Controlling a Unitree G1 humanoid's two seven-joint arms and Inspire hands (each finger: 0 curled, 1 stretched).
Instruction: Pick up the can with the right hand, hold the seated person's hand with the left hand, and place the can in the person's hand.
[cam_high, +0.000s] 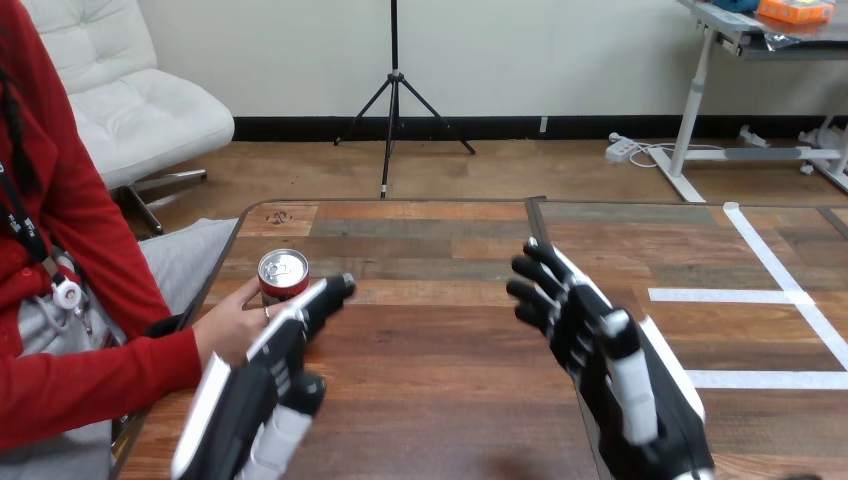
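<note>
— How are the fingers of the left hand (258, 388) found?
— They are stretched out straight and seen against the person's hand (230, 325). Nothing is clasped by them, and whether contact is made cannot be told.
— And the right hand (600, 340)?
— Its fingers are loosely spread above the table (440, 350). Nothing is held.
— Where is the can (283, 280) placed?
— It stands upright just beside the left fingertips, on their side toward the person, and is cupped by the person's hand. A red body and a silver top with a pull tab are shown.
— Can any writing be read?
— The print is too small to be told.
</note>
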